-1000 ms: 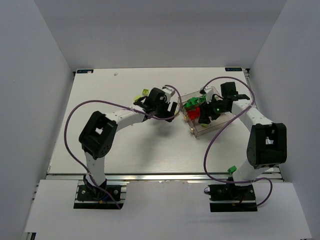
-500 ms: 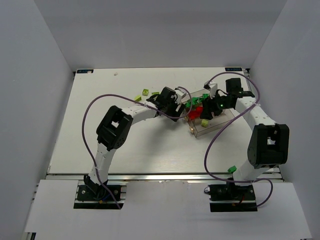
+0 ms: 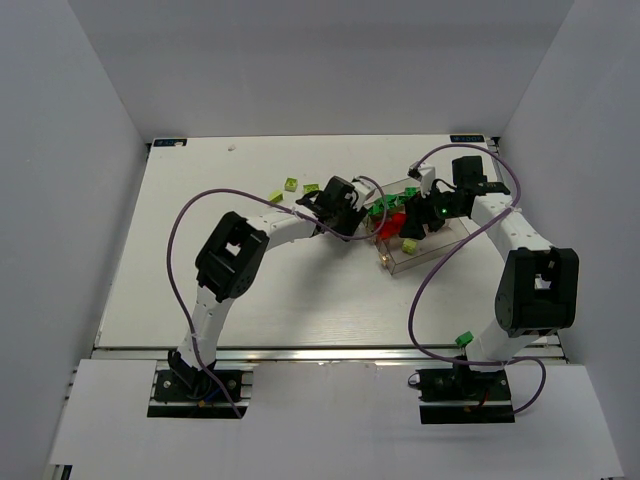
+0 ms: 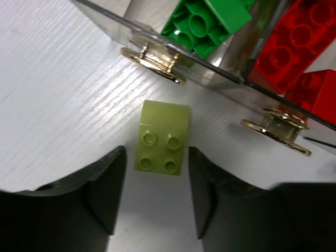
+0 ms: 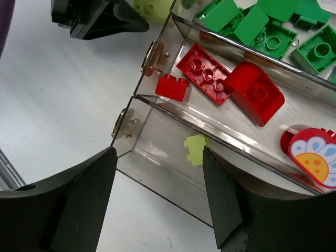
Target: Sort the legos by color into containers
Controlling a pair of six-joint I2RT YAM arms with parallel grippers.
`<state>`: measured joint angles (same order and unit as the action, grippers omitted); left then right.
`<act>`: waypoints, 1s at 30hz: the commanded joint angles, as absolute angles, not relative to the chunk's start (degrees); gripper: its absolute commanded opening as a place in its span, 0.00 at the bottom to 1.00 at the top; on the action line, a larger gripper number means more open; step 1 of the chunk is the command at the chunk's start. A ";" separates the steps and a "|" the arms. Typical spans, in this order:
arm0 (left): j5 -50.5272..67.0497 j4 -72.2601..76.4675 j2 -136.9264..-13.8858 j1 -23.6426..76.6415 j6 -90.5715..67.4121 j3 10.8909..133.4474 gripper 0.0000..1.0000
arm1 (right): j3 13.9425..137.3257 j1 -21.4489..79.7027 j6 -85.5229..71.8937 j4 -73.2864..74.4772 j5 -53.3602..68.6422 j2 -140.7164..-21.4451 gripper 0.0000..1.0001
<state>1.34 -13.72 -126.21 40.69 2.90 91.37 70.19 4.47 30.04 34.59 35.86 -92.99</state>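
Left gripper [image 4: 157, 152] brackets lime brick [image 4: 161, 137] just outside containers' wall [image 4: 210, 73]

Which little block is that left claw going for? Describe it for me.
Start at the clear tray on the white table. Just outside its wall, between the left gripper's jaws, lies a lime brick with four studs. It is the only loose brick beside the tray; other loose limes lie farther off.

The pale lime studded plastic brick [image 4: 163, 137] looks smooth and satin. The clear smoky plastic tray [image 5: 157, 168] is glossy, with shiny brass-coloured metal discs [image 4: 153, 62]. The white table [image 4: 52, 94] is matt and finely ribbed.
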 commanded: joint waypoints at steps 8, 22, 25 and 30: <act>-4.03 -12.05 -122.62 40.78 2.29 89.66 0.23 | 71.28 4.04 30.23 35.07 38.84 -91.32 0.72; 6.49 -10.29 -103.55 40.96 -8.24 76.65 0.07 | 69.17 3.78 29.36 29.71 41.66 -86.31 0.21; 11.33 -5.64 -99.50 41.92 -11.32 73.58 0.07 | 68.47 3.17 27.34 26.81 41.84 -84.99 0.01; 15.64 -1.94 -98.79 44.38 -15.37 73.91 0.07 | 66.63 2.29 23.92 21.37 41.40 -82.62 0.00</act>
